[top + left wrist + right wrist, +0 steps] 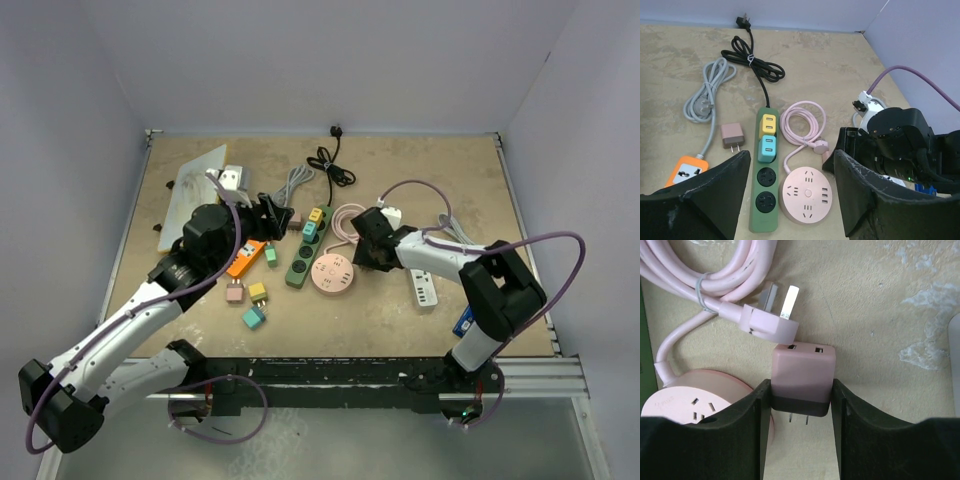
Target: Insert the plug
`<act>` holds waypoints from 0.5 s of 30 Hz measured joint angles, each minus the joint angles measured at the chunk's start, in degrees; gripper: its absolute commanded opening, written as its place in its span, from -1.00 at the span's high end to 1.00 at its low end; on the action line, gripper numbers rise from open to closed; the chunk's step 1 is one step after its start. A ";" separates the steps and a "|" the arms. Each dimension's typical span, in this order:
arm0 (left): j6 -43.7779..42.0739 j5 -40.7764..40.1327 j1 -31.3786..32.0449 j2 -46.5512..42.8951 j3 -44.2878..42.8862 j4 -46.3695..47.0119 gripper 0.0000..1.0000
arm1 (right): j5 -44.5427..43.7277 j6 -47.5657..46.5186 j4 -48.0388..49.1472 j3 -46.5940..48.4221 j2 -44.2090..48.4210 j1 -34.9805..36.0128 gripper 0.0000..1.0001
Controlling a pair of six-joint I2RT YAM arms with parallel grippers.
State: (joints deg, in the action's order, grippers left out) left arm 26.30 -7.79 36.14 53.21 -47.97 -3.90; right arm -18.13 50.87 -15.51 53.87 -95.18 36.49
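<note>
end effector [801, 386] around boxy pink plug [803, 366]

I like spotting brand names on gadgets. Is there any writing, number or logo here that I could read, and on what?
Nothing here can be read.
On the round pink power strip: a faint mark near its rim, too blurred to read.
On the pink USB charger: no print shows.
On the blue item at the table's right edge: too small to tell.
</note>
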 measured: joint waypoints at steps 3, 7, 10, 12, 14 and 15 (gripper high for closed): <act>1.22 -0.11 0.00 0.68 0.00 0.00 -0.44 | -0.35 -3.91 1.73 -1.27 2.29 0.00 0.21; 3.45 -0.07 0.00 1.31 -0.07 0.04 -0.44 | -0.22 -13.18 6.93 -4.24 11.96 0.00 0.22; 5.84 1.22 0.00 1.86 -0.70 1.01 -0.40 | 1.70 -21.66 13.11 -5.33 19.26 0.00 0.23; 7.58 2.84 0.00 2.97 -2.51 1.46 -0.37 | 4.79 -27.10 17.92 -6.27 23.21 -0.02 0.15; 9.51 5.20 0.00 4.66 -5.01 1.95 -0.34 | 9.01 -32.70 22.99 -7.89 27.58 0.00 0.12; 10.75 6.75 0.00 5.64 -6.34 2.34 -0.34 | 11.32 -35.30 25.18 -8.81 29.70 0.00 0.12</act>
State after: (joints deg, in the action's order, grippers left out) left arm 37.06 -1.04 36.14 58.85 -54.30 -1.56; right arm -6.81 15.57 9.67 45.06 -65.47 36.49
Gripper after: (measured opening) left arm 0.682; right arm 0.482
